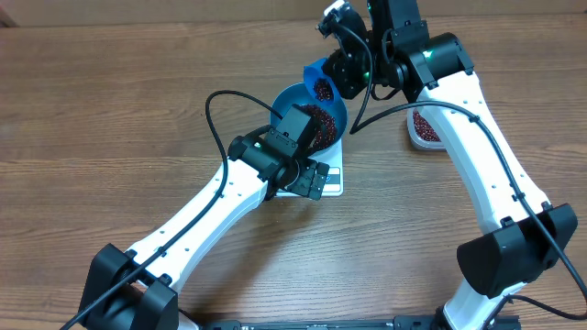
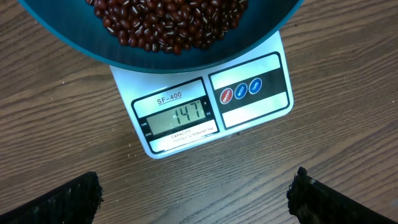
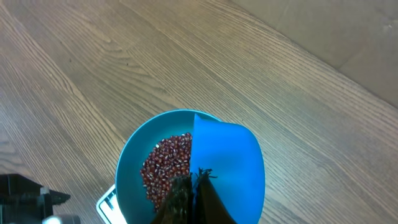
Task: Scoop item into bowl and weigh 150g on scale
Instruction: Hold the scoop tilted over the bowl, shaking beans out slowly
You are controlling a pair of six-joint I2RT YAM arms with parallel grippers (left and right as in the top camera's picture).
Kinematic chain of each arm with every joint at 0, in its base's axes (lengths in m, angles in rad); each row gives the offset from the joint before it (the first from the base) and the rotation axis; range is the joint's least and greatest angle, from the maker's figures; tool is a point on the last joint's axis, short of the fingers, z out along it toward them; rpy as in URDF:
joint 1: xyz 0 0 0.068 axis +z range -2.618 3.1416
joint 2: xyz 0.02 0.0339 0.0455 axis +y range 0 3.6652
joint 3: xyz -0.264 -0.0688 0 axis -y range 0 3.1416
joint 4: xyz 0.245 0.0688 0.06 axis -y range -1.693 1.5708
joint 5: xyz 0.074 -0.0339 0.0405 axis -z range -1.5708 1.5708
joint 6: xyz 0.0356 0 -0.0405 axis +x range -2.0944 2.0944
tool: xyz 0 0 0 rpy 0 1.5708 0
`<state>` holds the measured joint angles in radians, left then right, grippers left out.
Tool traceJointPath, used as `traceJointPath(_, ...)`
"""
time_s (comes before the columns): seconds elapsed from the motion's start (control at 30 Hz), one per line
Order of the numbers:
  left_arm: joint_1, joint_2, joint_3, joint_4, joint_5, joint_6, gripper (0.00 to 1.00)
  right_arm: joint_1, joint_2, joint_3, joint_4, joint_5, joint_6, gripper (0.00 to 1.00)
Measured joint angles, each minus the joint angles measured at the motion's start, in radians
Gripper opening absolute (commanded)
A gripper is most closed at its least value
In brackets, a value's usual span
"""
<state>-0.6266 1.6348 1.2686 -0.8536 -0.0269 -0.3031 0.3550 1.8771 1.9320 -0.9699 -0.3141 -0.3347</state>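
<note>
The large blue bowl (image 1: pixel 332 108) stands on the white scale (image 1: pixel 332 180) and holds a heap of dark red-brown beans (image 1: pixel 316 119). In the left wrist view the bowl's rim (image 2: pixel 273 25) overhangs the scale (image 2: pixel 249 115), whose display reads 147. My left gripper (image 2: pixel 196 199) hangs open over bare table just in front of the scale. My right gripper (image 3: pixel 193 193) is shut on the handle of a small blue scoop (image 3: pixel 227 162), held tilted above the bowl's (image 3: pixel 127 168) far rim. From overhead the scoop (image 1: pixel 321 84) has beans in it.
A clear plastic tub (image 1: pixel 425 126) with more beans sits to the right of the bowl, under the right arm. The left arm's black cable (image 1: pixel 215 115) loops over the table left of the bowl. Wooden tabletop lies all around.
</note>
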Motion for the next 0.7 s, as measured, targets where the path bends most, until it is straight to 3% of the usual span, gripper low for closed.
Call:
traceJointPath(0.3, 0.0, 0.0, 0.0, 0.0, 0.0, 0.0, 1.0, -0.001, 0.0, 0.0, 0.005, -0.005, 0.054, 0.04)
traceJointPath(0.7, 0.0, 0.0, 0.0, 0.0, 0.0, 0.0, 0.99, 0.006, 0.0, 0.0, -0.026, -0.024, -0.012, 0.04)
